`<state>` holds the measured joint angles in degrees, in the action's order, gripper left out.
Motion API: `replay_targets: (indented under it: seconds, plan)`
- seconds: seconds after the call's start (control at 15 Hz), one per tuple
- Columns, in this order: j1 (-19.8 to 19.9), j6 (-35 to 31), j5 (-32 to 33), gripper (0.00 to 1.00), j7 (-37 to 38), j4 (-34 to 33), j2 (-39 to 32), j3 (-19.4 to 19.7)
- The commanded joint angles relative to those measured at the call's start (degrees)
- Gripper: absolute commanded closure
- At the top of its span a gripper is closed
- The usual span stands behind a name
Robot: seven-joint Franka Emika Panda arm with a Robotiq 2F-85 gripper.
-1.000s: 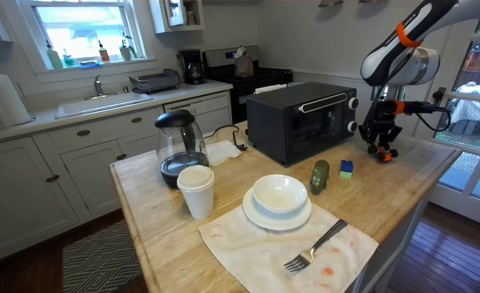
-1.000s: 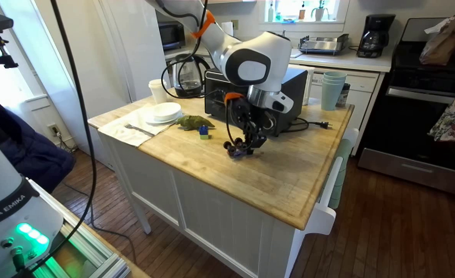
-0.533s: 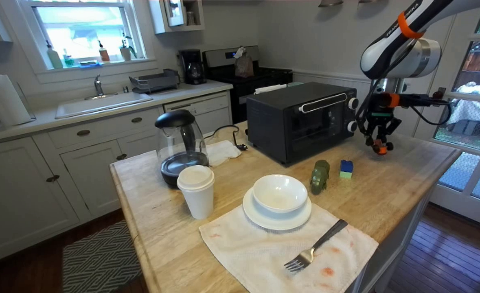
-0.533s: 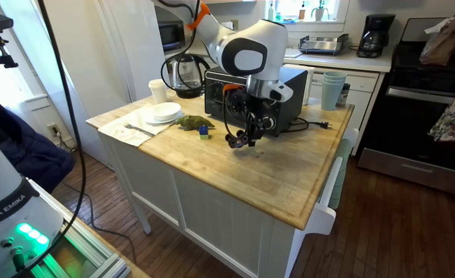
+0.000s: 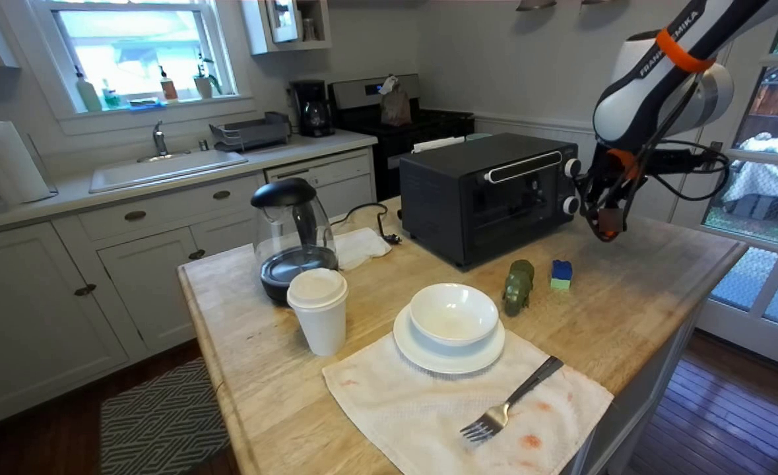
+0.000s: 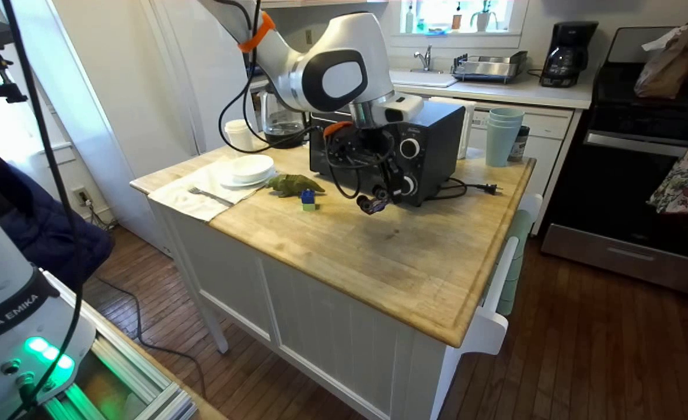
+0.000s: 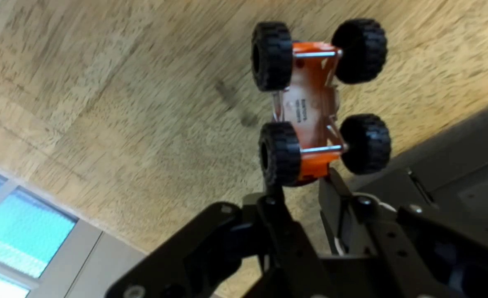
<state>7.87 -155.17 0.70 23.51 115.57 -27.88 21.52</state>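
Note:
My gripper (image 7: 299, 188) is shut on one end of an orange toy car (image 7: 309, 99) with black wheels. In the wrist view the car's underside and axles face the camera. In an exterior view the car (image 6: 373, 203) hangs above the wooden table top, in front of the black toaster oven's knob side (image 6: 405, 160). The gripper (image 5: 608, 214) also shows beside the oven (image 5: 487, 198) in an exterior view. A blue and green block (image 5: 561, 274) and a green toy animal (image 5: 518, 286) lie on the table; both show in both exterior views.
A white bowl (image 5: 454, 313) on a plate stands on a cloth with a fork (image 5: 511, 400). A lidded paper cup (image 5: 321, 310) and a glass kettle (image 5: 294, 231) stand at the table's side. Blue-green cups (image 6: 502, 137) and a loose plug (image 6: 488, 188) are near the oven.
The gripper has lifted the toy car higher off the table, moved toward the oven and turned and tilted at the wrist. The objects on the table have not moved.

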Motion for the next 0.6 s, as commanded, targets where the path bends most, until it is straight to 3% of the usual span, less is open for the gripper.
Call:
replay_targets:
  seconds: [0.0, 0.2, 0.47, 0.53]
  plan:
    - [-9.8, -11.9, 8.5, 0.93, 11.4, 6.9, 1.0, 9.8]
    - [-22.0, -20.9, 11.8, 0.93, 19.6, 9.3, -3.2, 23.2]
    - [-33.1, -25.7, 10.1, 0.93, 26.1, 11.5, -9.8, 34.3]
    - [-35.2, -26.5, 4.6, 0.93, 23.2, 12.0, -12.0, 35.4]
